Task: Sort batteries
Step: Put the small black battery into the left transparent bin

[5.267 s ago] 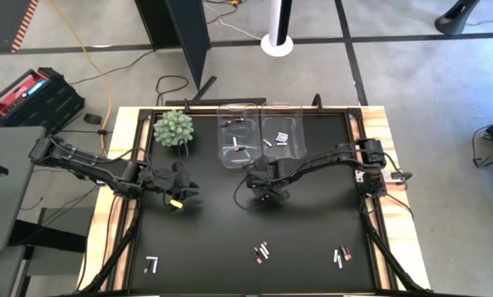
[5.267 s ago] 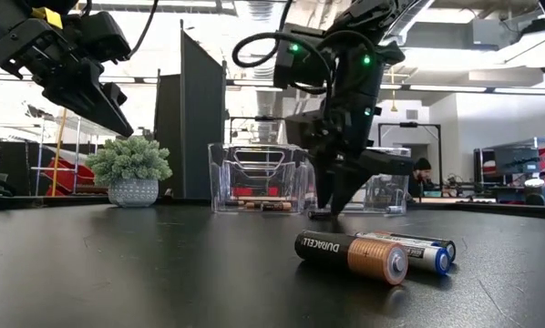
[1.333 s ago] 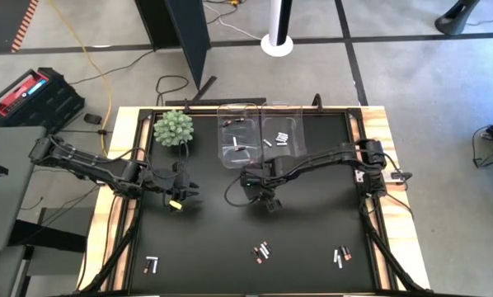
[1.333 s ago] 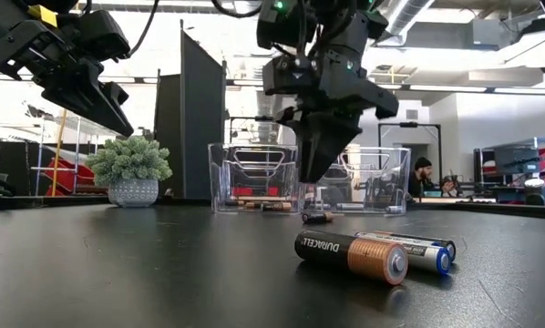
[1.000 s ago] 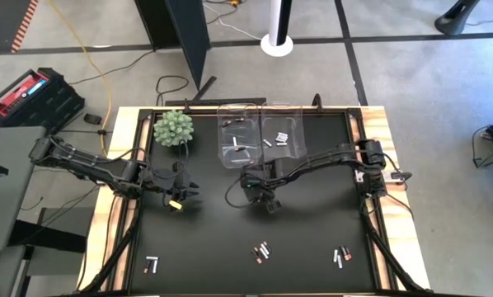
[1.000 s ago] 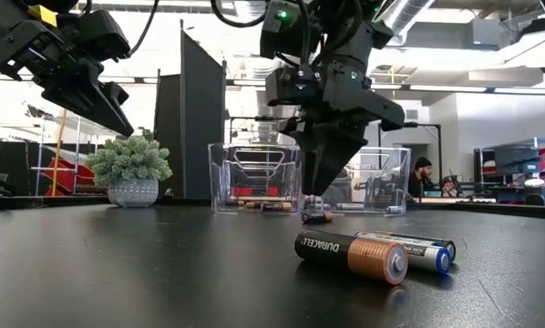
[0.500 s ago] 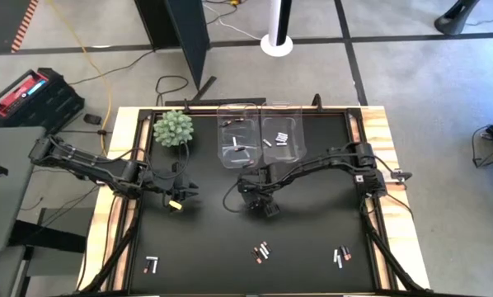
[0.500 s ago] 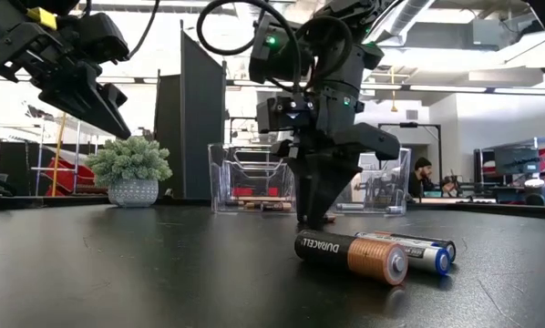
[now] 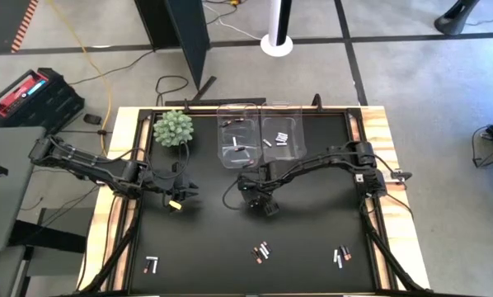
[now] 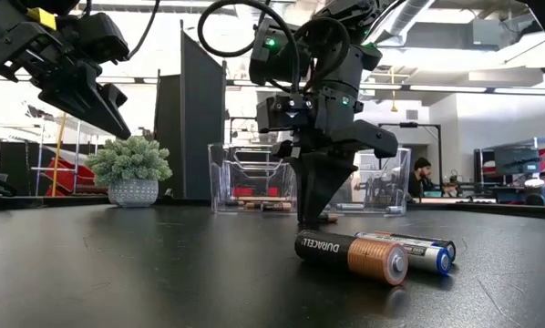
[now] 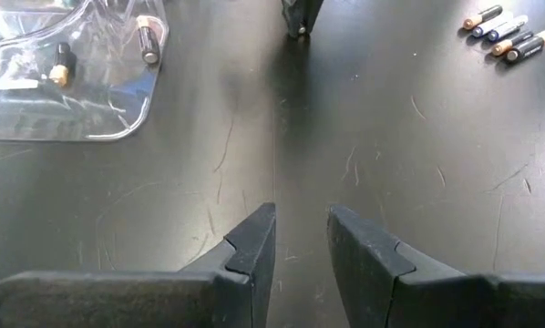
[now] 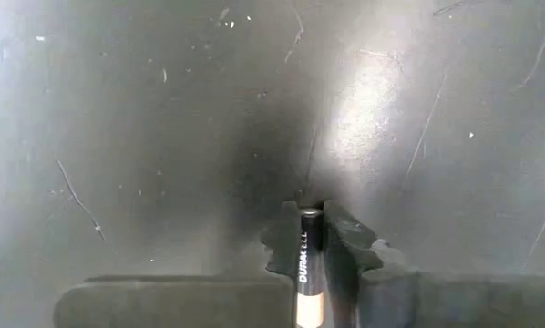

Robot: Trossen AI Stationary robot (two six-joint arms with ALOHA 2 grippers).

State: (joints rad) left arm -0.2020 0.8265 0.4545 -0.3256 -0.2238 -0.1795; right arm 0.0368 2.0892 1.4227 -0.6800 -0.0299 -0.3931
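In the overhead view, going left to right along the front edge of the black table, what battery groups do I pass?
Small battery pair near the left corner → battery cluster at the middle → battery cluster toward the right.

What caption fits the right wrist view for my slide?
Right gripper closed on a Duracell battery against the scuffed black table.
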